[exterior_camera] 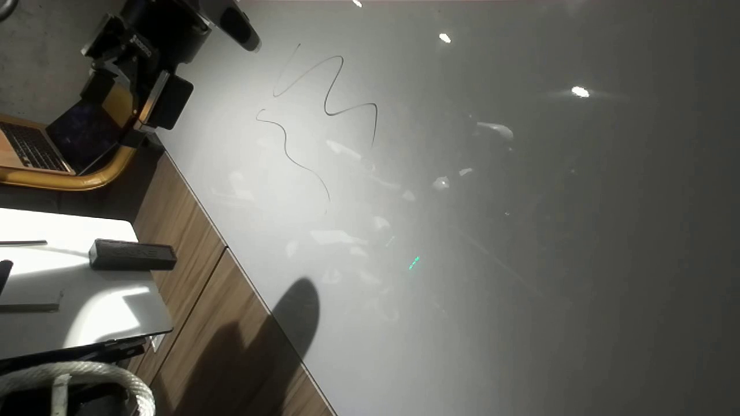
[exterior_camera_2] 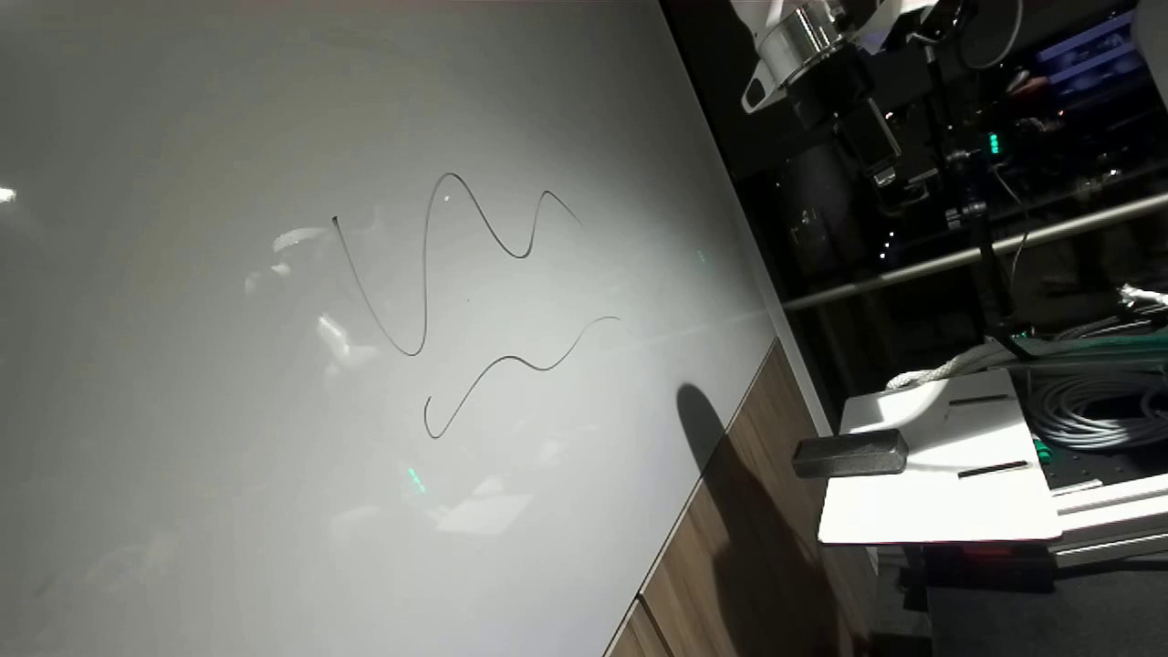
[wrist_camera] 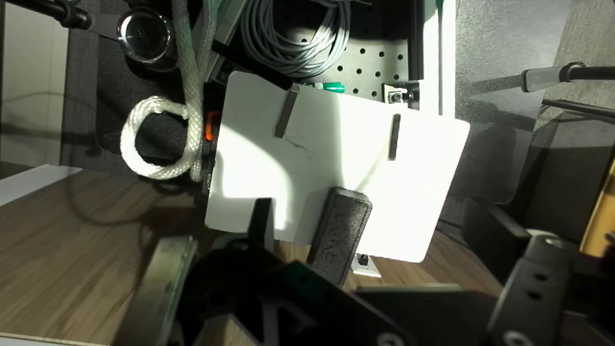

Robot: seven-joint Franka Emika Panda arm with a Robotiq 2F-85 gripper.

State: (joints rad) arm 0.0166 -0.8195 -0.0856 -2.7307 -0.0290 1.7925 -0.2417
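My gripper [wrist_camera: 378, 223] is open, with one finger on each side of the wrist view and nothing held between them. It also shows in an exterior view [exterior_camera: 136, 107] at the upper left, apart from everything on the white panel. The nearest thing ahead of it is a dark, block-shaped eraser [wrist_camera: 340, 235]. The eraser lies on a small white slotted panel [wrist_camera: 413, 202] and overhangs its edge; it shows in both exterior views [exterior_camera: 133, 255] [exterior_camera_2: 850, 453]. A big glossy whiteboard [exterior_camera: 491, 323] [exterior_camera_2: 228, 547] bears two thin black wavy lines [exterior_camera: 325, 98] [exterior_camera_2: 426, 265].
Wood panelling [exterior_camera: 185, 196] borders the whiteboard. A thick white rope [wrist_camera: 134, 139] [exterior_camera: 87, 370] and a grey cable coil [wrist_camera: 298, 53] [exterior_camera_2: 1095, 411] are beside the white panel. A laptop [exterior_camera: 34, 144] rests on a yellow-rimmed chair [exterior_camera: 87, 180] behind the gripper. A green marker [wrist_camera: 333, 87] lies near the coil.
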